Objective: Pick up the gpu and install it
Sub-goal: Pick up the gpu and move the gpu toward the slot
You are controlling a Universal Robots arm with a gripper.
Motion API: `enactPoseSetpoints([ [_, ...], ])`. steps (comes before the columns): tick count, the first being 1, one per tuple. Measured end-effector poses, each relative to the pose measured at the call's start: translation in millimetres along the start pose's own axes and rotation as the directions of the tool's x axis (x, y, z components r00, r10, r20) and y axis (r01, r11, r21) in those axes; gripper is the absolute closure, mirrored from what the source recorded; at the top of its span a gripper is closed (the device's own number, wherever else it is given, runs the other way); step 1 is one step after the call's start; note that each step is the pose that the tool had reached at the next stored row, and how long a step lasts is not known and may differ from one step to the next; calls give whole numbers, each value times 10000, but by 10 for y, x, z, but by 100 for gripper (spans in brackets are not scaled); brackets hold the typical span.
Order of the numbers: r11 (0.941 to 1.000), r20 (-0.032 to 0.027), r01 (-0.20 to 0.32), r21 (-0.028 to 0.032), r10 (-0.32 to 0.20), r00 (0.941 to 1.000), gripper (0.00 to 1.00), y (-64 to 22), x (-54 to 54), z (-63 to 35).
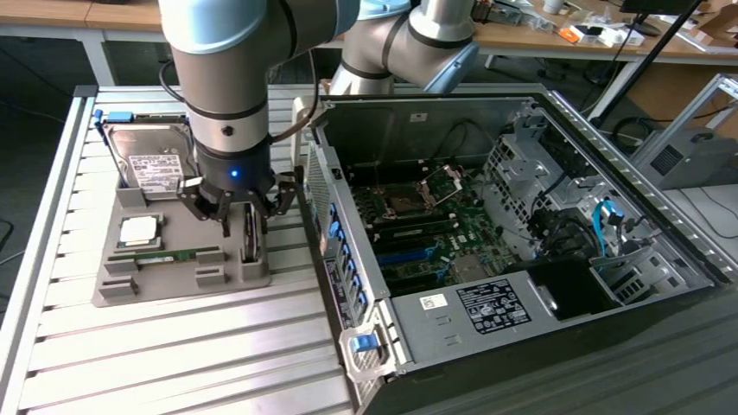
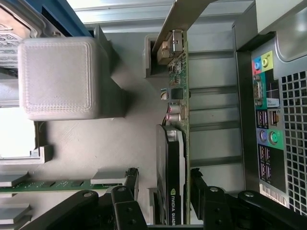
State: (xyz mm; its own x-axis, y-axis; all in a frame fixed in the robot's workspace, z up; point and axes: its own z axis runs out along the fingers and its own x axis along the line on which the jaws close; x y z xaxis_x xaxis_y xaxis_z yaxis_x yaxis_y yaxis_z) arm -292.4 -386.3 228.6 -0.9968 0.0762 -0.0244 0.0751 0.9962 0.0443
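We have the gripper (image 1: 238,210) low over the grey tray (image 1: 173,290) on the slatted table (image 1: 173,363), right above the gpu (image 1: 251,235). The gpu stands on its long edge in a slot along the tray's edge nearest the open computer case (image 1: 496,216). It is well apart from the hard drive (image 1: 150,160) at 1 end of the tray and from the memory stick (image 1: 162,257) lying nearer the tray's other long edge (neither concerns us here).

In the wrist view the gripper (image 2: 163,203) straddles the card. Its 2 fingers (image 2: 130,184) are spread wide, 1 on each side of the gpu (image 2: 175,153), and we judge that neither presses on it yet. The finger on the board side looks just beside it, while the other has more air. Nothing is held.

The step in hand, as we read it, is the grasp. To do it well we want the card centred between the pads, so closing does not shove it sideways in its slot. We want the pads on the black shroud and flat board, not on the small parts toward the silver bracket (image 2: 184,14). The squeeze should be firm but gentle — a thin card bends. The case wall is just beside the tray's edge, so we would keep the wrist square to the card.
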Motion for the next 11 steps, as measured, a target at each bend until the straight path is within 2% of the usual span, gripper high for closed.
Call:
enactPoseSetpoints([
  [11,10000,0,0,0,0,10000,46,-2,1,41],
])
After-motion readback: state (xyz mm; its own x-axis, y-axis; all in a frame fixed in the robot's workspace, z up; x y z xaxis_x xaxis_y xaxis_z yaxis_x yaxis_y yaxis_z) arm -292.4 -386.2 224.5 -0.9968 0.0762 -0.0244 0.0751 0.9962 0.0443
